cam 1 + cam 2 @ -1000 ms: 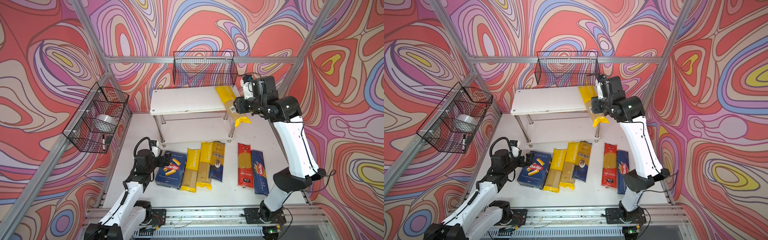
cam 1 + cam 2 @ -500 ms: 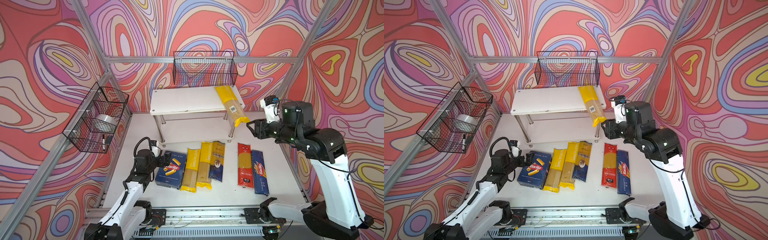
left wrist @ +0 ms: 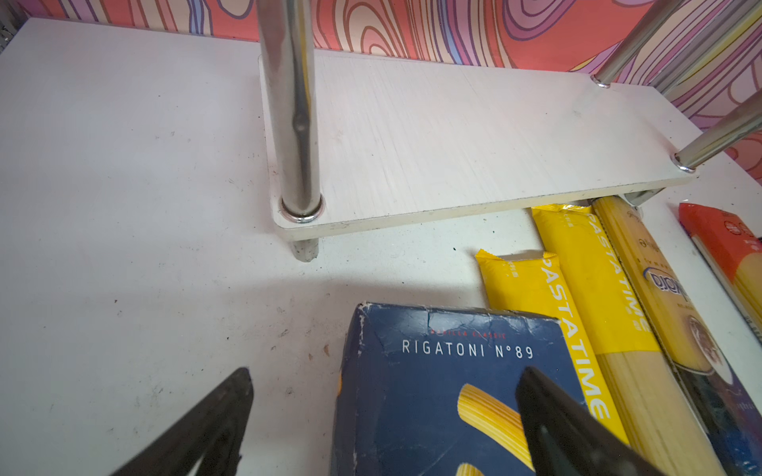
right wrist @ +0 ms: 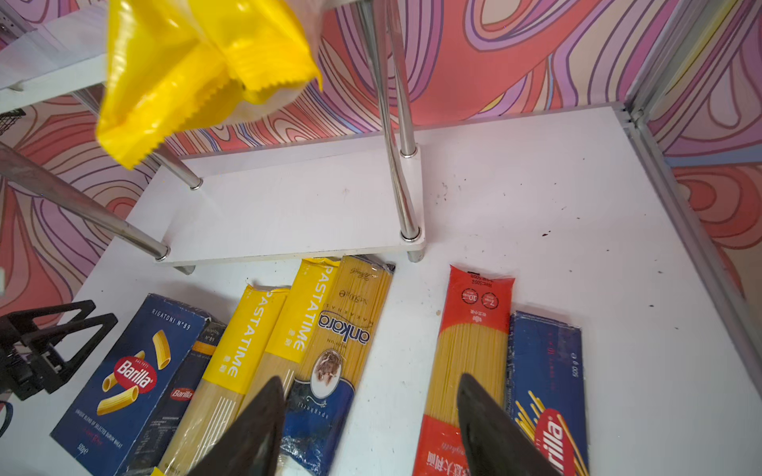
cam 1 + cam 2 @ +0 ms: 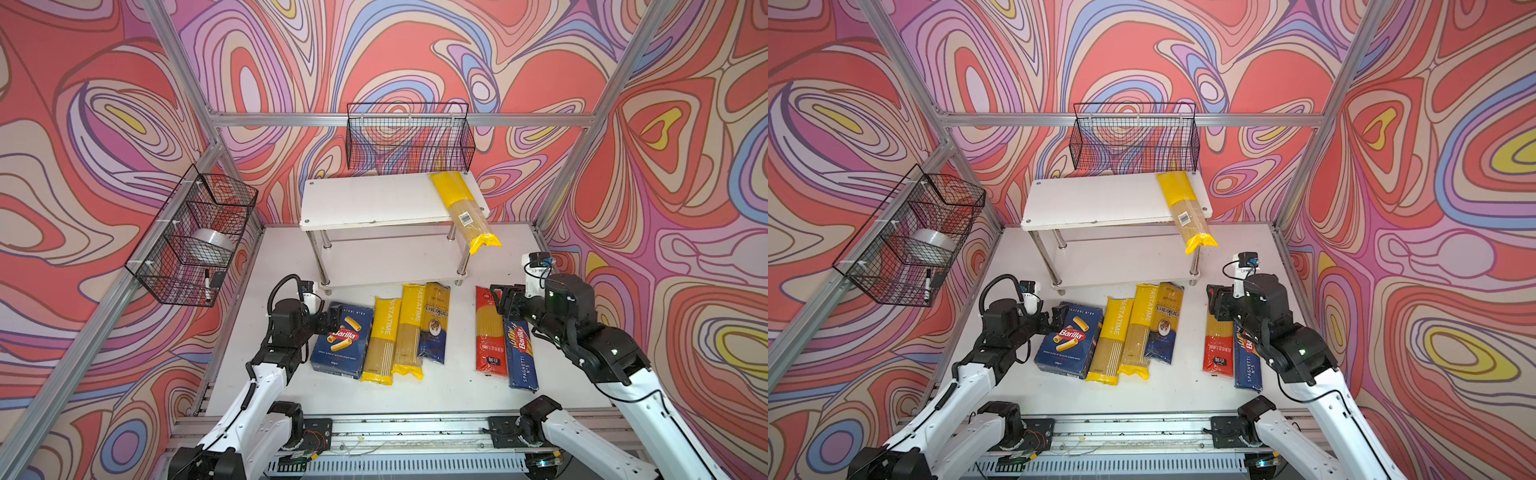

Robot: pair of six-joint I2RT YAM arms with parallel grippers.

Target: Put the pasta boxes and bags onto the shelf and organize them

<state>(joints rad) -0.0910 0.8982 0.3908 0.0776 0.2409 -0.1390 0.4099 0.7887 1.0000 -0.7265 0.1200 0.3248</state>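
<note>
The white shelf (image 5: 374, 199) stands at the back, with one yellow bag (image 5: 461, 208) on its top board's right end, overhanging the front edge. On the table lie the rigatoni box (image 5: 340, 340), two yellow bags (image 5: 384, 340), the ankara bag (image 5: 434, 328), the red bag (image 5: 490, 332) and the spaghetti box (image 5: 519, 357). My left gripper (image 5: 334, 311) (image 3: 383, 379) is open, straddling the rigatoni box's (image 3: 433, 371) left edge. My right gripper (image 5: 498, 297) (image 4: 371, 383) hovers open over the gap between the ankara bag (image 4: 342, 329) and the red bag (image 4: 474, 338), holding nothing.
A black wire basket (image 5: 409, 137) hangs on the back wall just above the shelf. Another wire basket (image 5: 195, 237) on the left wall holds a tape roll and a marker. Chrome legs (image 4: 396, 165) join the shelf's boards. Aluminium frame posts stand in the corners.
My right arm pulled back from the shelf's top and came down over the red bag, leaving the yellow bag on the top board. Its jaws opened wider. The left arm stayed put.
</note>
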